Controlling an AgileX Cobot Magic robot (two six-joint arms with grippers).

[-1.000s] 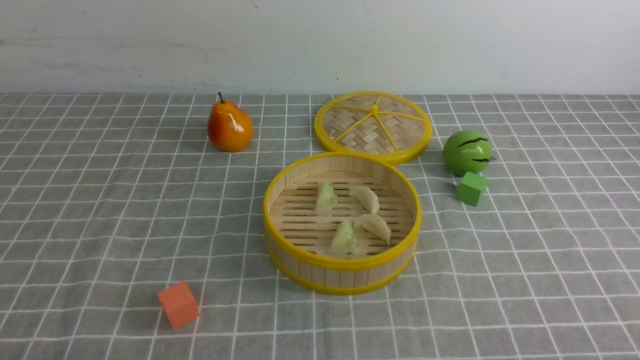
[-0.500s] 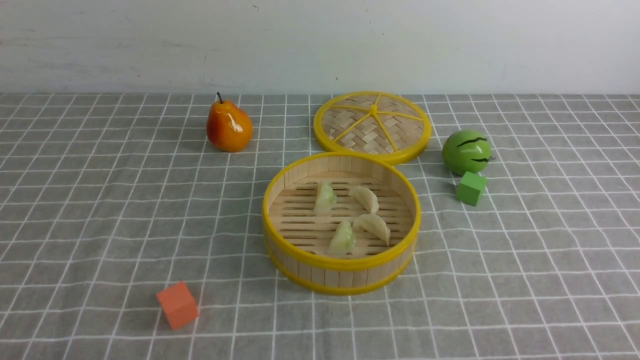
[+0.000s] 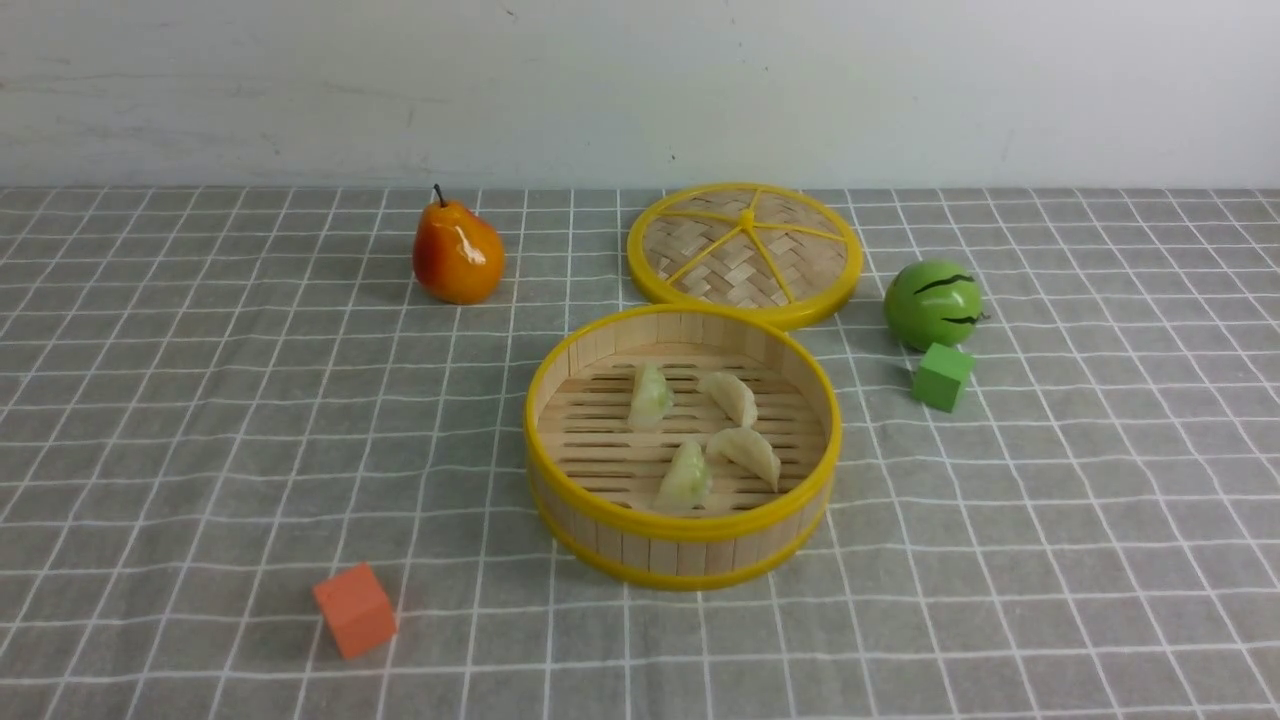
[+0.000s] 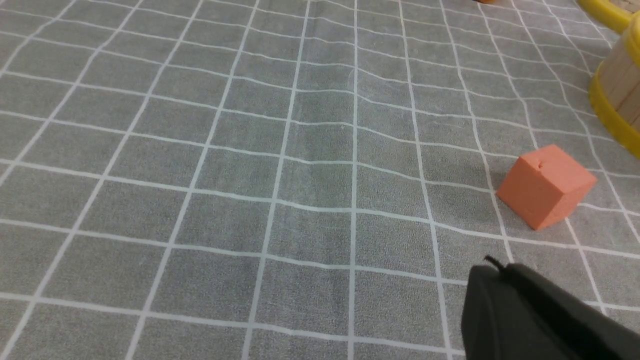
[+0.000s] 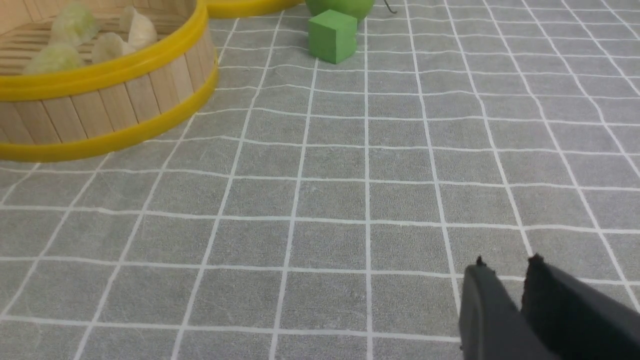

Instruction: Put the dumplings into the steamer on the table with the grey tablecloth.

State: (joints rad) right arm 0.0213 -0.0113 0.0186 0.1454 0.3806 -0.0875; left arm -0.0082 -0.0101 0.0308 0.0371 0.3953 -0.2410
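Dumplings, four in all, lie on the slatted floor of the round bamboo steamer with yellow rims [image 3: 683,510]: two pale green crescent dumplings [image 3: 651,394] and two cream-white crescent dumplings [image 3: 745,455]. The steamer stands near the middle of the desk, on the grey tablecloth with a white grid [image 3: 200,420]. None remains on the cloth, so the loading step appears complete; any next move would call only for keeping both arms clear of the basket, or perhaps for fitting the lid, which the task does not ask.

Both tools are out of the front view. In the left wrist view the left tool [image 4: 500,280] has its jaws together, empty, near the desk's front edge. In the right wrist view the right tool [image 5: 507,272] shows a narrow gap between its tips, holding nothing.

Also present: one flat woven lid with yellow spokes [image 3: 745,252], one orange pear [image 3: 458,255], one green striped ball [image 3: 932,303], one green cube [image 3: 942,376], one orange cube [image 3: 355,609].
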